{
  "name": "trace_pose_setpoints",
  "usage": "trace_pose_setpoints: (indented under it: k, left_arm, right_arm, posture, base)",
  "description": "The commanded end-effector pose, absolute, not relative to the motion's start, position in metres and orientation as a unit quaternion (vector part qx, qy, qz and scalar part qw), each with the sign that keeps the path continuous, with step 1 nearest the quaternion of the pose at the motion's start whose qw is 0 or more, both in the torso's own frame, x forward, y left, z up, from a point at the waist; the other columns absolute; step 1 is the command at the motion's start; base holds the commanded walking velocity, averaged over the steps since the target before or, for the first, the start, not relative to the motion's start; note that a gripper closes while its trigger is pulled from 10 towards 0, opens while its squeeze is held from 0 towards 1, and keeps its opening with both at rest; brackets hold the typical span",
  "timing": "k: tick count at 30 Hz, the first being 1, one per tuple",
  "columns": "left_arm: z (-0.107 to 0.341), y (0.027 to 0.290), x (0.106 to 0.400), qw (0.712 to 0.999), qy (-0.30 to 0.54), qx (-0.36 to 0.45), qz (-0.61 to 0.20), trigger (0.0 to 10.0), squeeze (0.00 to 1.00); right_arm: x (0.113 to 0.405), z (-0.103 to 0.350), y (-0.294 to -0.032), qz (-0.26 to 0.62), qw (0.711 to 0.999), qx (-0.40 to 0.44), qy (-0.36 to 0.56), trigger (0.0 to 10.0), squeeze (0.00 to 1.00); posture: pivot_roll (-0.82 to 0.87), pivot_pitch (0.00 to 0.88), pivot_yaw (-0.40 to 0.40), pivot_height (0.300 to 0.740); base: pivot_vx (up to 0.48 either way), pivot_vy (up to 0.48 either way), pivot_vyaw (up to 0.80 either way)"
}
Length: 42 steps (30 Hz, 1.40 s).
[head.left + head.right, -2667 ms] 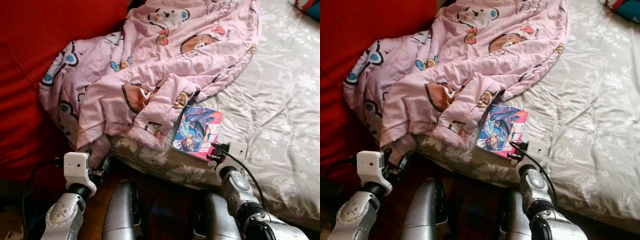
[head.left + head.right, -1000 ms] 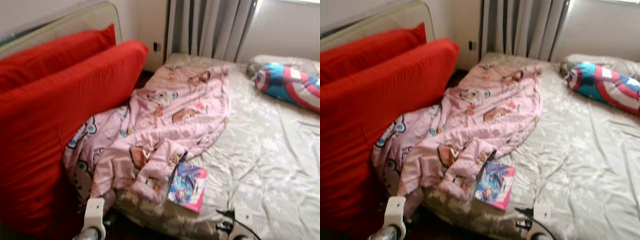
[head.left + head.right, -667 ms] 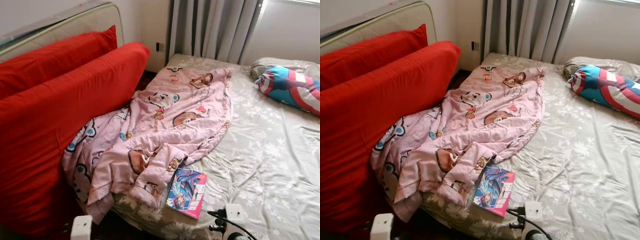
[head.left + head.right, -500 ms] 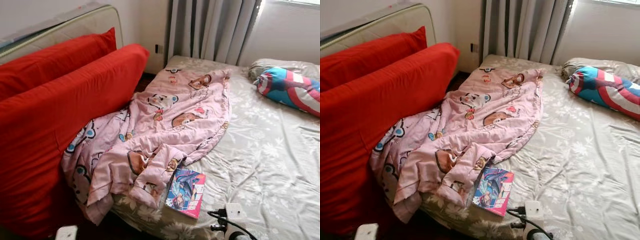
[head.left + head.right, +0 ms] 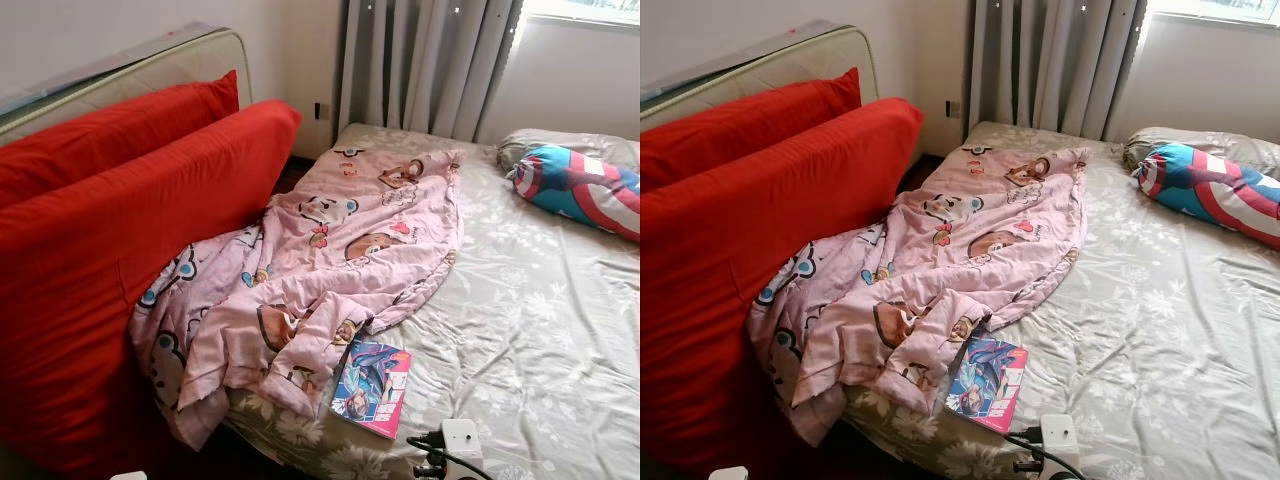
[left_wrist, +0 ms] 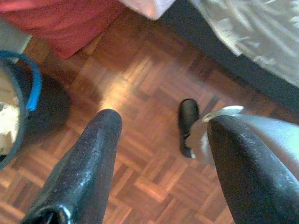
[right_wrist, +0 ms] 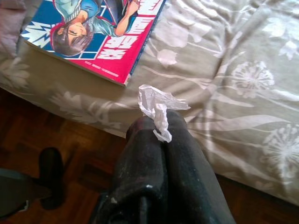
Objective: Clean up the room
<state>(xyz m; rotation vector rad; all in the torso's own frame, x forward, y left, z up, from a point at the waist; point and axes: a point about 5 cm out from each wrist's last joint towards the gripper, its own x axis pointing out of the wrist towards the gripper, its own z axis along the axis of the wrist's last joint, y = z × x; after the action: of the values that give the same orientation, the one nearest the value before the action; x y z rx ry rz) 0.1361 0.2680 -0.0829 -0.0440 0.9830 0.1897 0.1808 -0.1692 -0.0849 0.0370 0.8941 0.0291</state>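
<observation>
My right gripper [image 7: 161, 122] is shut on a small crumpled scrap of white paper [image 7: 156, 108], which sticks out past the fingertips. It hovers at the near edge of the bed, close to a colourful comic book [image 7: 93, 25] lying on the grey floral sheet [image 7: 243, 79]. The same comic book [image 5: 370, 388] lies beside a rumpled pink cartoon blanket [image 5: 330, 270]. My left gripper [image 6: 163, 128] hangs open over the parquet floor [image 6: 135, 93], with nothing between its fingers.
Two big red cushions [image 5: 110, 260] lean along the bed's left side. A blue, red and white striped pillow [image 5: 585, 190] lies at the far right, with grey curtains [image 5: 425, 65] behind. A blue-rimmed bin [image 6: 16, 109] stands on the floor by my left gripper.
The camera has tilted up, so more of the bed, cushions and curtains shows and my arms have sunk to the bottom edge. Blanket and comic book have not moved.
</observation>
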Motion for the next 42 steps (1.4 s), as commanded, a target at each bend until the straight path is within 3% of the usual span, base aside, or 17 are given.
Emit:
trace_pose_setpoints:
  k: [1,19,42]
  left_arm:
    - [-0.0814,0.2667,0.1416,0.880,0.466,-0.019,0.089,10.0,0.00]
    - [-0.0805,0.2653,0.1450,0.882,0.463,-0.014,0.084,10.0,0.00]
    - [-0.0809,0.2644,0.1449,0.882,0.465,-0.012,0.079,10.0,0.00]
  right_arm:
    - [0.1802,-0.0855,-0.1637,0.018,0.902,0.021,0.432,10.0,0.00]
    - [0.1847,-0.0836,-0.1657,0.016,0.902,0.024,0.432,10.0,0.00]
    - [0.1866,-0.0828,-0.1660,0.016,0.901,0.024,0.432,10.0,0.00]
  posture:
    - [0.01,0.000,-0.029,0.740]
    - [0.04,0.000,-0.044,0.740]
    - [0.02,0.000,-0.034,0.740]
  base:
    - [0.000,0.000,0.00]
    - [0.000,0.000,0.00]
    - [-0.269,0.000,0.00]
